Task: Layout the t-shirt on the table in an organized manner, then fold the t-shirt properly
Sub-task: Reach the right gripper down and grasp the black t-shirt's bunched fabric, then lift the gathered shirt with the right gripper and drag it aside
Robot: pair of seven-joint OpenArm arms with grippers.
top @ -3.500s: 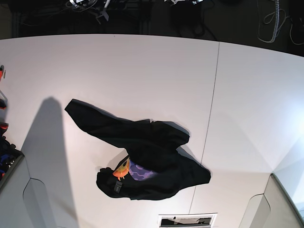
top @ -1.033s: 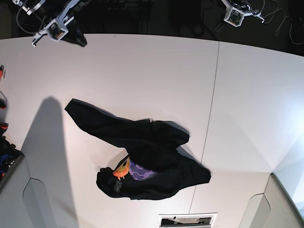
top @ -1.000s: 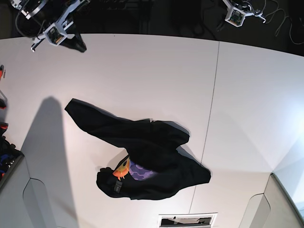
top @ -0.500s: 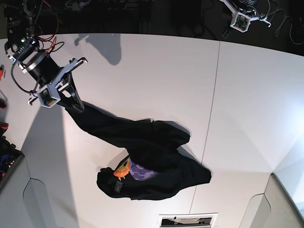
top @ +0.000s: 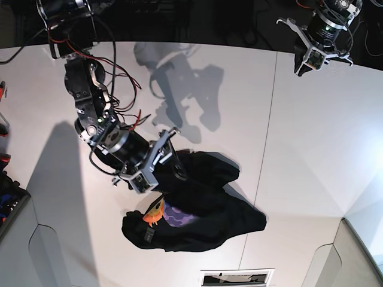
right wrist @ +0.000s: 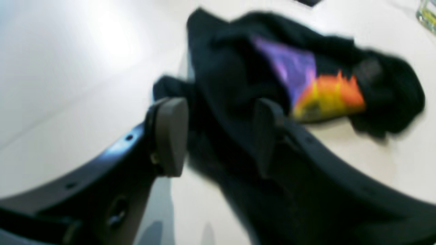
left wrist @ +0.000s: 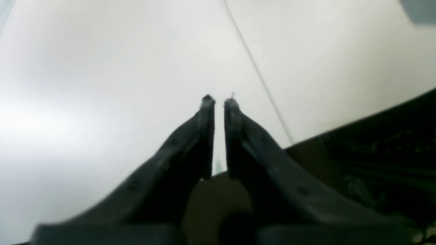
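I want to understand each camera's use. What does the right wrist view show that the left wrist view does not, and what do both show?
Only the right wrist view shows the t-shirt, crumpled, with its purple and orange-yellow print, and the right end effector with its pads apart over the black cloth. Only the left wrist view shows the left end effector, its fingertips a narrow gap apart over bare surface, and the thin dark seam. Both show the white table, and both are blurred.

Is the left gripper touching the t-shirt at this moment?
Apart. The base view shows the left gripper by the table's far edge, with bare white tabletop between it and the t-shirt.
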